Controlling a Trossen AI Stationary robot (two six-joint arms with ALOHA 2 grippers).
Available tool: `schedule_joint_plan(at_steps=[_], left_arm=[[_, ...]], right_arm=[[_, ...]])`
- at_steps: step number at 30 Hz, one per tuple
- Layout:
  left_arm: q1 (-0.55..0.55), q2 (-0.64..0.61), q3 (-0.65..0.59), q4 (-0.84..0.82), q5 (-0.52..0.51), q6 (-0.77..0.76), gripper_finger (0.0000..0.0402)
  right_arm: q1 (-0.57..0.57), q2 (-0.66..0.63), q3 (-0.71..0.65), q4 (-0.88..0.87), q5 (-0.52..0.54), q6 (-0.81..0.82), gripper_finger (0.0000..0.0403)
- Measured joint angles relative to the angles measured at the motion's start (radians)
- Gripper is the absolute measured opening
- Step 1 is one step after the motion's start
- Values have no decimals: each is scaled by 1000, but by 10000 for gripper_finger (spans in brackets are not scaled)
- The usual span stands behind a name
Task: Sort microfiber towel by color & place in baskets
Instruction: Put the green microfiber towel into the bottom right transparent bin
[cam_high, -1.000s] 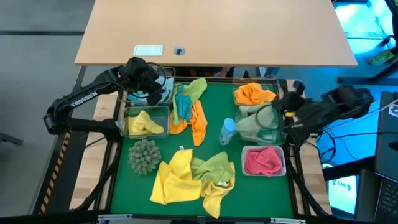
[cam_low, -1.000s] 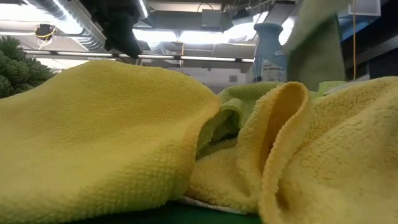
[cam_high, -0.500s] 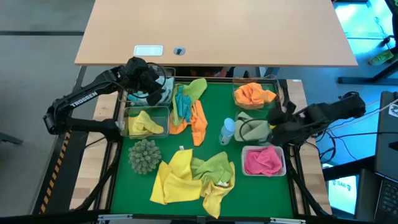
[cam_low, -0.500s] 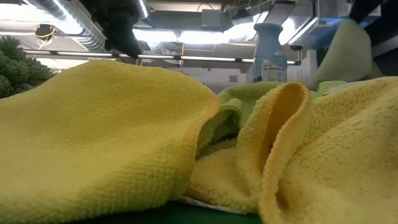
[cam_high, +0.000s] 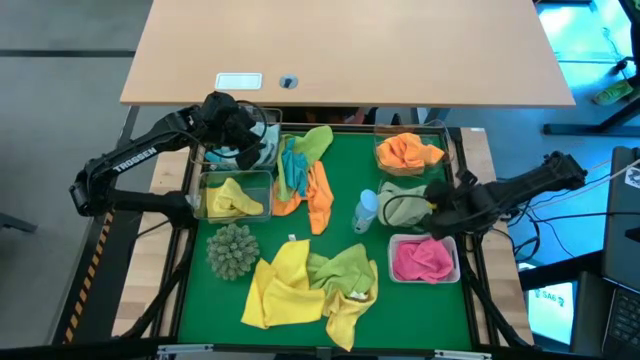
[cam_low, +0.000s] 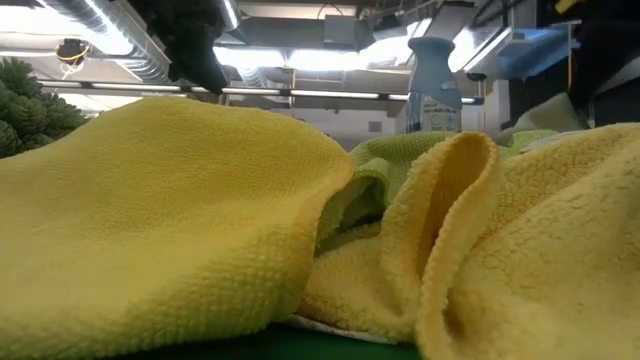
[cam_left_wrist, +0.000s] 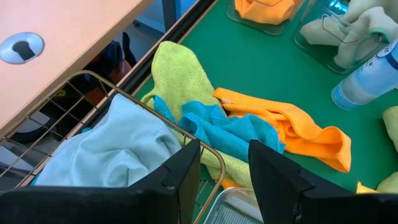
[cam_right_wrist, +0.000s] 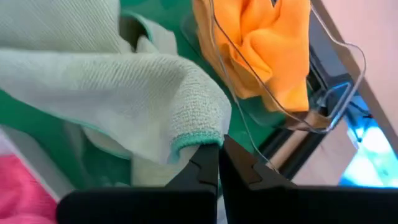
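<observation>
while pinching the teal edge of a pale green towel (cam_right_wrist: 112, 87), right claw (cam_high: 441, 203) down at the middle clear basket (cam_high: 392, 189) on the right side of the green tabletop (cam_high: 345, 180), fingers shut tight on the cloth. most of that pale green towel bunched inside this basket. just behind it, another clear basket (cam_high: 385, 158) stuffed with an orange towel (cam_high: 409, 150). in front, a white basket (cam_high: 451, 271) with a pink towel (cam_high: 420, 259). beside the middle basket, a small light-blue bottle (cam_high: 366, 209). left claw (cam_left_wrist: 222, 163) waiting over a wire-rimmed basket (cam_left_wrist: 186, 133) at the back left, fingers apart and holding nothing. light blue towel (cam_left_wrist: 106, 152) lying inside that one. next basket (cam_high: 206, 205) forward with a yellow towel (cam_high: 235, 198). still loose near the back: a green towel (cam_left_wrist: 175, 71), a blue towel (cam_left_wrist: 230, 130) and an orange towel (cam_left_wrist: 305, 129), all tangled together. loose at the front: big yellow towels (cam_high: 283, 285) and a green towel (cam_high: 346, 270) in one heap, next to a spiky green ball (cam_high: 231, 250).
</observation>
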Motion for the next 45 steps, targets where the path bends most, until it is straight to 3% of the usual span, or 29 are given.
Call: schedule_joint_plan(at_steps=[5, 15, 31, 40, 45], left_arm=[[0, 0, 0, 0, 0, 0, 130], [0, 0, 0, 0, 0, 0, 130], [-62, 0, 0, 1, 2, 7, 130], [-154, 0, 0, 17, 22, 9, 130], [-206, 0, 0, 69, 22, 9, 130]], right_arm=[[0, 0, -82, 1, -60, 39, 0], [0, 0, -207, 0, -335, 134, 0], [0, 1, -228, 0, -322, 104, 6], [0, 0, -207, 7, -288, 95, 110], [0, 0, -169, 0, -358, 18, 156]])
